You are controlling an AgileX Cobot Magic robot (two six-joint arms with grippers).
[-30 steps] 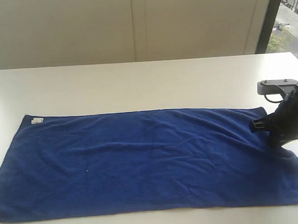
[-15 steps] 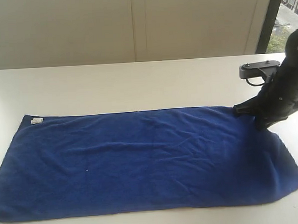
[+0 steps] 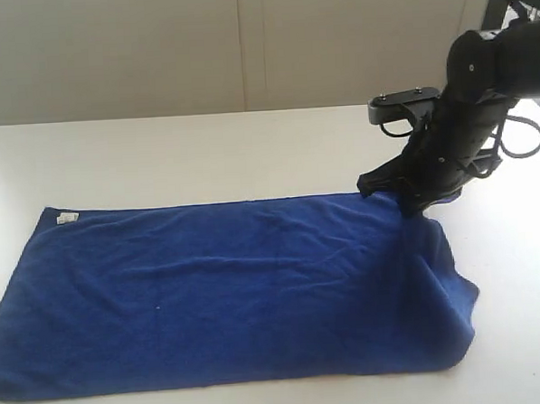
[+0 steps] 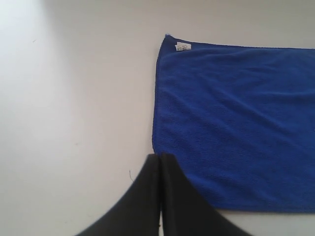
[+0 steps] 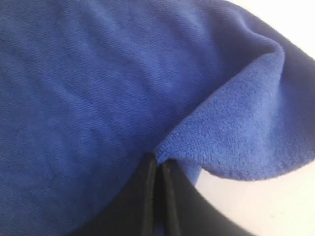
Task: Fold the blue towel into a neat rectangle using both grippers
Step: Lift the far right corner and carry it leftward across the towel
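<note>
The blue towel [image 3: 229, 290] lies spread on the white table [image 3: 204, 156], its white tag [image 3: 67, 217] at the far left corner. My right gripper [image 3: 406, 206] is shut on the towel's far right corner and holds it lifted, so the right end curls over and hangs in a fold [image 3: 442, 292]. In the right wrist view the pinched towel edge [image 5: 172, 145] sits at the closed jaws of the right gripper [image 5: 157, 164]. My left gripper [image 4: 160, 158] is shut and empty, held high above the table, away from the towel [image 4: 236, 128]. The left arm is outside the exterior view.
A beige wall [image 3: 244, 45] runs behind the table. A dark window frame [image 3: 491, 9] stands at the far right. Bare table top [image 4: 74, 98] lies left of the towel.
My right gripper has moved up and leftward with the towel's far right corner, drawing the right end off the table and folding it inward. The left end has stayed flat.
</note>
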